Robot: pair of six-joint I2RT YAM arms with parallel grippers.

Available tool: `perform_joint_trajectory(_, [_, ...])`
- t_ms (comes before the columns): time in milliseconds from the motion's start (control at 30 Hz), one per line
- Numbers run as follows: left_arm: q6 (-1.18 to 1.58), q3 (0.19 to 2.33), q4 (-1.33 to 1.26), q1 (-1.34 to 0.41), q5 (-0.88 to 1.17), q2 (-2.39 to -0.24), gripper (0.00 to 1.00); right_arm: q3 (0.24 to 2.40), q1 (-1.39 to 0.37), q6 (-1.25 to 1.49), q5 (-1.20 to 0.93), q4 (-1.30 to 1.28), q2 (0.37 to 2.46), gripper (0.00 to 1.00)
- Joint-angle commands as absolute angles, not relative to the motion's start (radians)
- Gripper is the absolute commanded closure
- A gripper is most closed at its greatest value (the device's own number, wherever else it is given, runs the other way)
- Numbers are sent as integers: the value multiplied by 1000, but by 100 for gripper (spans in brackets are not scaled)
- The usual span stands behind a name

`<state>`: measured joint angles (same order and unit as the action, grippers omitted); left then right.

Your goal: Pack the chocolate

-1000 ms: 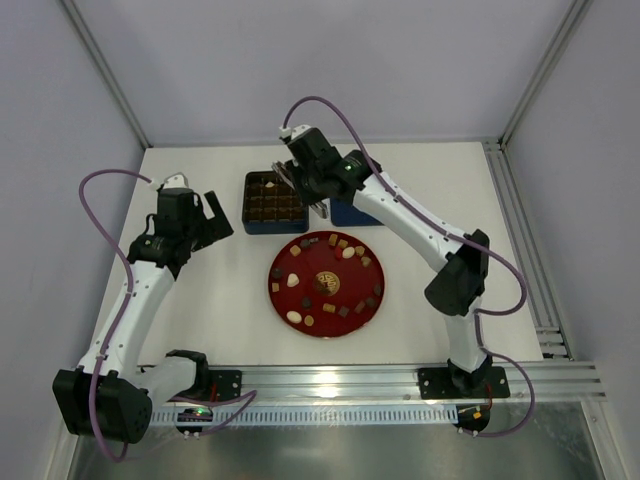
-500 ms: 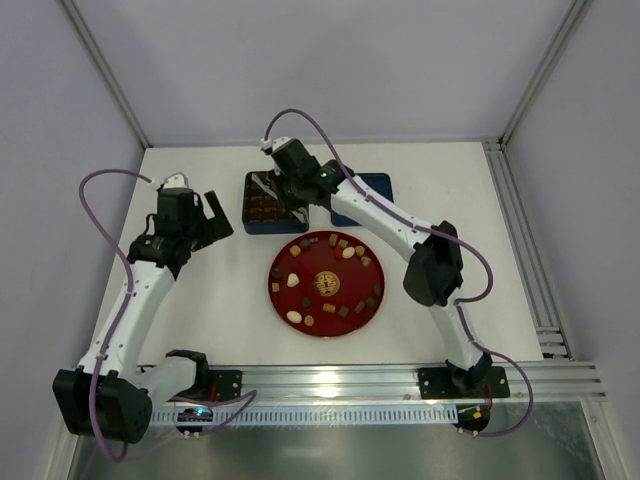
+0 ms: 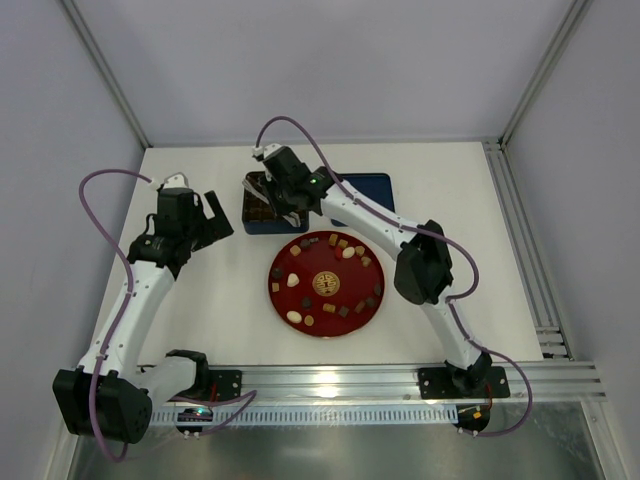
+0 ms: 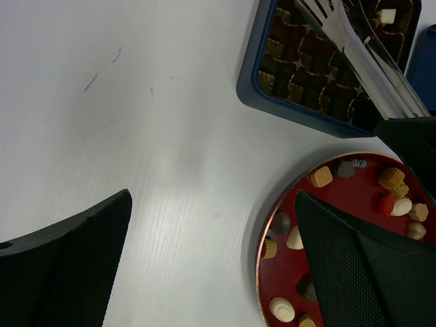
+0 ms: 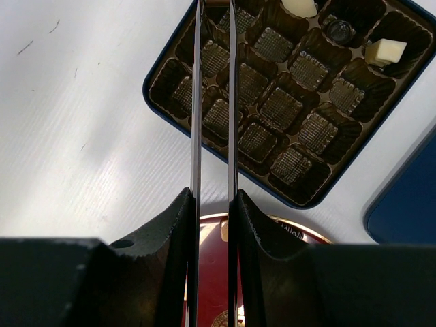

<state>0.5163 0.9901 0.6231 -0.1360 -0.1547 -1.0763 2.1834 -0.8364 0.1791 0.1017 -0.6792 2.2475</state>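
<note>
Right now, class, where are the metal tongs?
In the left wrist view the tongs sit top right, clamped in the right pincer, reaching over the dark blue tin, just beyond the red plate.

Red plate (image 4: 351, 204); cream and brown chocolate (image 4: 321, 176); dark blue tin (image 4: 300, 116), brown ribbed cups (image 5: 279, 105).

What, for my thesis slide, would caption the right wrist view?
Right gripper holds metal tongs above the mostly empty blue tin, a few chocolates already in its cells.
</note>
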Motion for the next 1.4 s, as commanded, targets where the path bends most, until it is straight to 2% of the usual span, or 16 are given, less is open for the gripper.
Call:
perform_joint_trajectory(0, [517,988,595,-130,-147,-1058,0,2229,-841,181,106,-617,2243,74])
perform_joint_trajectory(1100, [514,989,595,-130,-150,-1063,0,2201,-839,173,140,-614,2281,73])
perform_joint_trajectory(1367, [514,991,595,-130,-152,-1066,0,2200,-839,172,138,-614,2280,67])
